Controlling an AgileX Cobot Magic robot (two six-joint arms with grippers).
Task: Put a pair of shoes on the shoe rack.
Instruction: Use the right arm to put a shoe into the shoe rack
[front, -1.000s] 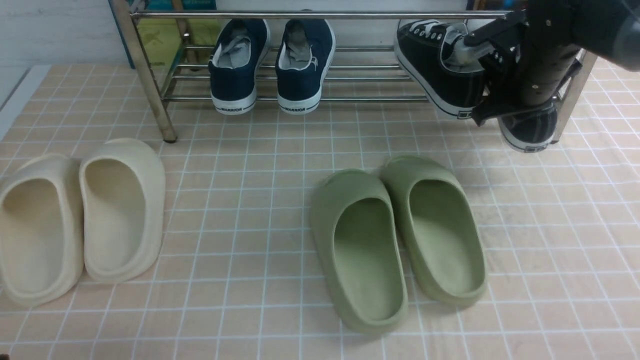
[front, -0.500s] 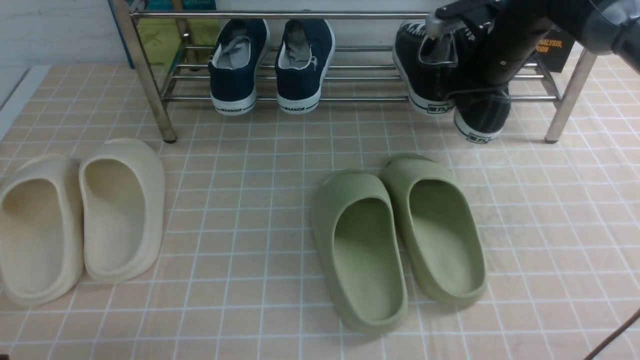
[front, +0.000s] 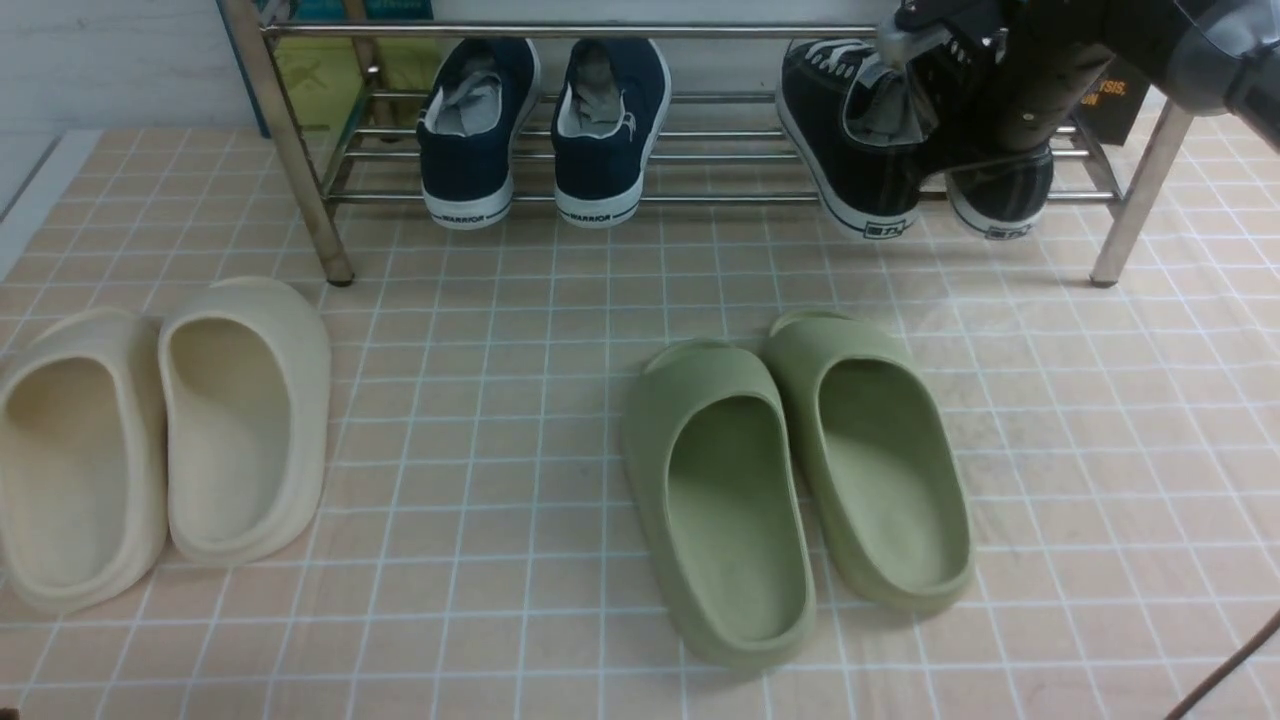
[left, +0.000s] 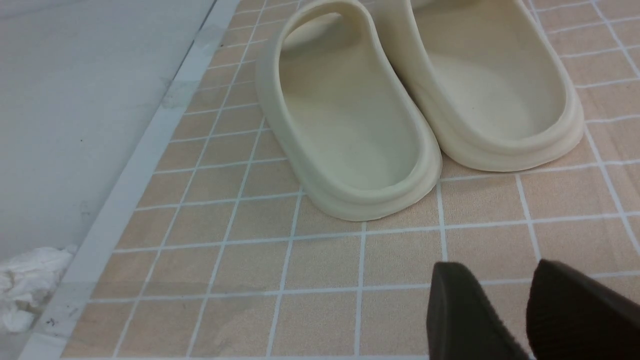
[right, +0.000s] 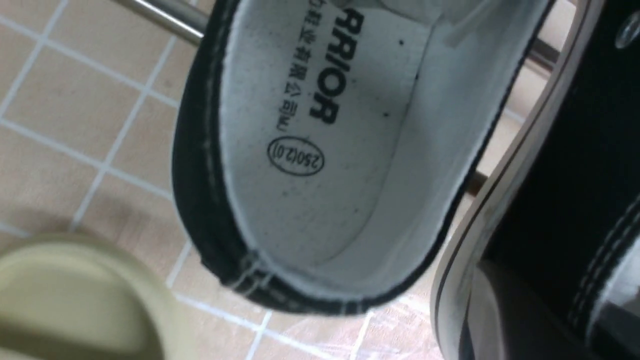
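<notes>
Front view: at the far right end of the rack (front: 600, 30), the right gripper (front: 940, 100) is closed tight on the right-hand black shoe only. It seems to pinch just that shoe's inner side, so the two shift apart. Toes point in over the bars and heels jut past the front bar — not yet set down, I judge. Navy sneakers (front: 540, 130) sit further left on the rack. Green slippers (front: 790, 480) and cream slippers (front: 160, 430) lie nearer, on the peach tiled floor (front: 500, 400).

Left wrist view: the left gripper (left: 505, 315) hangs part open and empty above the tiles, near the cream slippers.

Right wrist view: one shoe's grey insole fills the view — its partner's black side just beside.
</notes>
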